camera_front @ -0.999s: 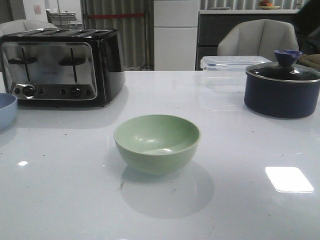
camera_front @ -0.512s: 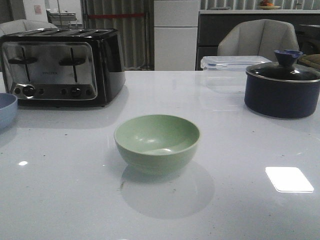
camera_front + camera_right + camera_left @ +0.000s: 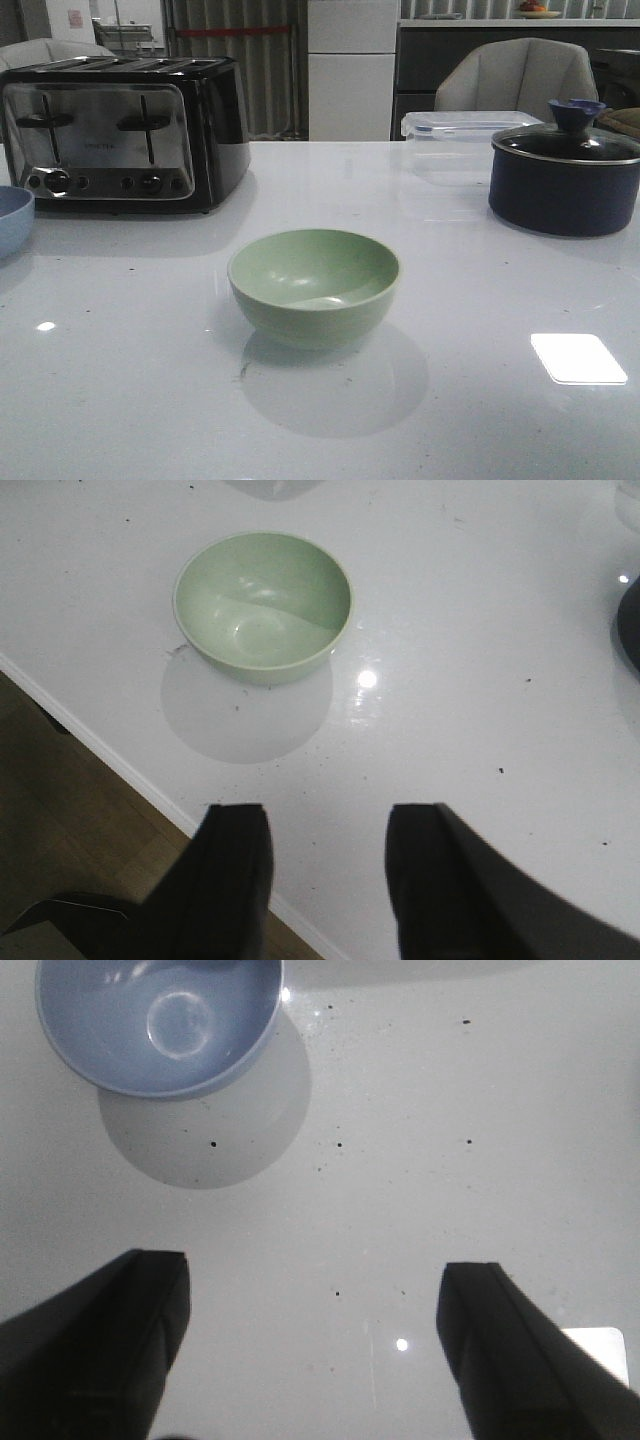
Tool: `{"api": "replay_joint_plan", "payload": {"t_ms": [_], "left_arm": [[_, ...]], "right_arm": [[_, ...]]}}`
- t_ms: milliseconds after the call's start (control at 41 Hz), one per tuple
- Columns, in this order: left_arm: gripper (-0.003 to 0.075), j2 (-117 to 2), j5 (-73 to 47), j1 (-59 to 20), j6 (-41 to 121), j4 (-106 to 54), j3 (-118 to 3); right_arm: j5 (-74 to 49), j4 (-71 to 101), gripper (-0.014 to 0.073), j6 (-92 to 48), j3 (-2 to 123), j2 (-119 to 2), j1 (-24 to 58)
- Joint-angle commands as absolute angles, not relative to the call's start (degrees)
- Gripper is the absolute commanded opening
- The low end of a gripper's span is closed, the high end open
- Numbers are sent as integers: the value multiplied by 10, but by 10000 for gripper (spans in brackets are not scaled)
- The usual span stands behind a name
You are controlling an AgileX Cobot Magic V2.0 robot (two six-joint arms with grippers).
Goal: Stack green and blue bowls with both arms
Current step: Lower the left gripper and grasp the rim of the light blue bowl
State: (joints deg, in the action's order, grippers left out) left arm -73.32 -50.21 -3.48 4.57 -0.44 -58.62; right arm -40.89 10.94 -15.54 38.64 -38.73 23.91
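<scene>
The left gripper (image 3: 312, 1345) is shown with its two dark, wedge-shaped fingers (image 3: 105, 1345) spread wide apart, nothing held between them, above the glossy white table (image 3: 450, 1110). The right gripper (image 3: 328, 875) is likewise seen with its matte black fingers (image 3: 232, 875) parted and empty, poised over the table's near edge, beyond which a brown floor (image 3: 70, 810) is visible. The green bowl (image 3: 314, 286), round, smooth and matte, is set upright on the table in front of the toaster (image 3: 120, 133) and to its right; in the right wrist view it (image 3: 262, 605) lies ahead of the open fingers, well apart from them, with a soft reflection cast beneath it. The blue bowl (image 3: 14, 220), of like round form and periwinkle colour, is found just in front of the toaster's left end, cut by the edge of the front view; in the left wrist view its (image 3: 160, 1020) hollow interior carries a ring-shaped highlight. The toaster is boxy, with a brushed metal face and black sides. To the toaster's far right stand a dark navy pot (image 3: 565, 175) with a glass lid and, behind it, a clear plastic box (image 3: 450, 135). Compared with the earlier frames, no bowl or other item is seen displaced.
</scene>
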Motion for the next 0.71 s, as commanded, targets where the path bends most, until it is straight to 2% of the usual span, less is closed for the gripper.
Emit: {"api": "replay_joint_plan", "payload": {"t_ms": [0,365,682], "left_arm": [[564,-775,-473,-20,45,0,-639],[564,-959,-473,88,45,-4,-800],[564,-1081,-465,123,45,-4,-916]], "right_arm": [[-367,115,400,-162,402,-387,237],[-367,115,400,-162,402,-387,237],[-367,115,400,-162,402,-387,237]]}}
